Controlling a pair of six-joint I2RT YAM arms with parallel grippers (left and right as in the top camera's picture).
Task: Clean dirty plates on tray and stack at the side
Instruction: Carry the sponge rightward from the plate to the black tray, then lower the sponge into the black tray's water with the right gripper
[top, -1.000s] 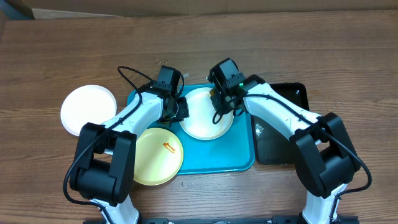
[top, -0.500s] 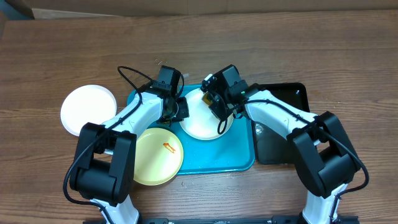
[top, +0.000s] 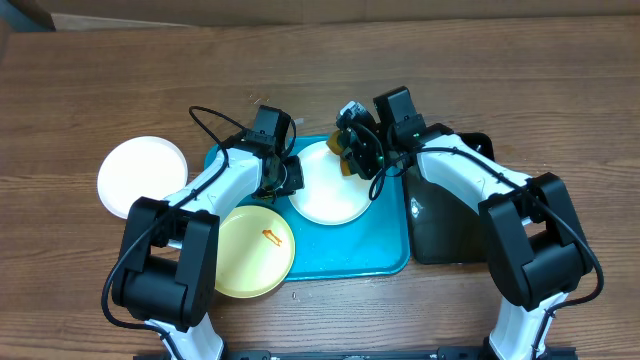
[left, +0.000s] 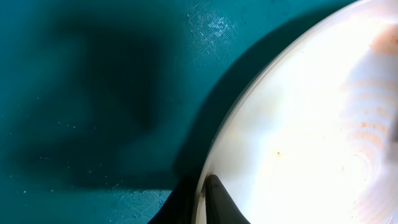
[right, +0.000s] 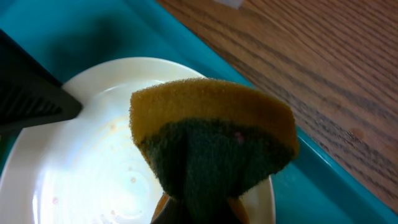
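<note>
Right gripper (top: 358, 152) is pinching a sponge (right: 211, 134), jaws pressed tight into the dark green scouring side so it is bunching between them. The soft yellow foam edge is standing uppermost.

The sponge is hanging over the far-right rim of the white plate (top: 330, 188), and the plate's open middle is lying to its near-left. We are judging the next wipe by that relation. The long yellow edge is running roughly along the rim, so a near-left stroke would be carrying its broad side across the plate.

Left gripper (top: 290, 178) is sitting at the plate's left rim, jaws nearly together. Two dark fingers are showing there, one on each side of the rim, so we are seeing the pinch outright. The right arm is the one carrying the tool over the plate.

The plate is resting in the far half of the turquoise tray (top: 375, 250), which is smooth plastic with a raised rim. Faint reddish streaks (left: 372, 118) are showing on its glossy face.

The yellow plate (top: 250, 255), with a red-orange smear, is overhanging the tray's near-left corner. A second white plate (top: 143, 177) is lying on the wood-grain table (top: 500, 60), left of the tray. A glossy black tray (top: 450, 240) is sitting just right of it.
</note>
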